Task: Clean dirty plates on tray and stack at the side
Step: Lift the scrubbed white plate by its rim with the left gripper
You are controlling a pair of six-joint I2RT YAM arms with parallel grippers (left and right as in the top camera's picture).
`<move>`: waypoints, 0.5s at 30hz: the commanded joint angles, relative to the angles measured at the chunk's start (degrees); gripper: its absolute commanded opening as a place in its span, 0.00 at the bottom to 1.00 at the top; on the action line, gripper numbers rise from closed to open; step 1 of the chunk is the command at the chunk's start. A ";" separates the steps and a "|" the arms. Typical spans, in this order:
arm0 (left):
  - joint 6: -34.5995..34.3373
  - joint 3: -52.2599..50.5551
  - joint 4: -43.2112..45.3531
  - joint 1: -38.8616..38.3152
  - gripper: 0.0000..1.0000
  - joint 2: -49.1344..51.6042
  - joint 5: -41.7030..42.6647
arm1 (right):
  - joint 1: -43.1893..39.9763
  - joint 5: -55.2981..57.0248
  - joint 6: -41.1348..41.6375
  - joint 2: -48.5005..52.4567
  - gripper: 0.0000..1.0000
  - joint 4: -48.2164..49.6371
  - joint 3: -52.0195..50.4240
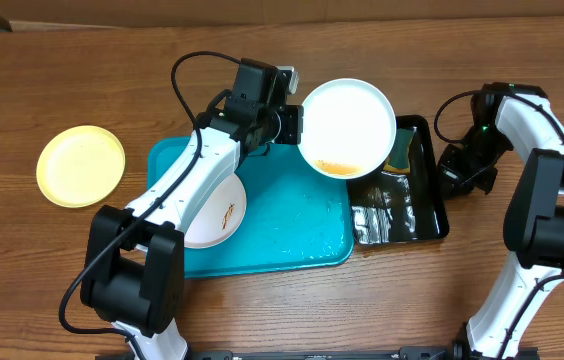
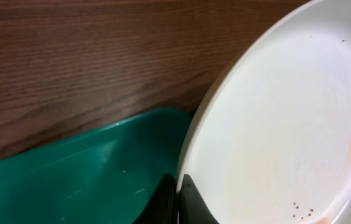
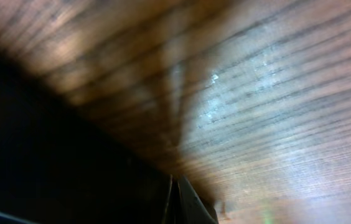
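My left gripper (image 1: 296,125) is shut on the rim of a white plate (image 1: 347,120), holding it tilted above the gap between the turquoise tray (image 1: 292,235) and a black tray. An orange smear sits at the plate's lower edge. In the left wrist view the plate (image 2: 287,124) fills the right side, its rim pinched by my left gripper (image 2: 177,190), with dark specks near the bottom. A second white plate (image 1: 224,210) with a brown smear lies on the turquoise tray, partly under my left arm. A pale yellow plate (image 1: 80,165) rests on the table at the left. My right gripper (image 1: 459,168) is shut on the black tray's right rim.
The glossy black tray (image 1: 417,215) lies right of the turquoise one, wet-looking, with a yellow-green thing (image 1: 400,160) partly under the held plate. In the right wrist view my right gripper (image 3: 174,190) hangs low over the wooden table (image 3: 275,93), shut on the black tray's dark edge (image 3: 38,155).
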 commanded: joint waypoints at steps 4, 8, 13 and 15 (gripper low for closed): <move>1.79 1.73 1.75 -1.60 0.04 -1.86 -5.44 | -3.74 -1.11 -1.79 -1.40 0.09 -5.62 9.57; 3.06 1.77 2.84 -4.52 0.04 -1.86 -9.84 | -5.68 -3.48 -1.97 -1.40 0.15 -8.48 17.62; 3.91 2.03 3.67 -9.33 0.04 -1.86 -17.00 | -6.19 -4.09 -2.03 -1.40 0.17 -11.30 24.68; 4.33 2.03 3.65 -11.19 0.04 -1.86 -20.61 | -6.19 -4.09 -2.23 -1.40 0.17 -11.61 25.64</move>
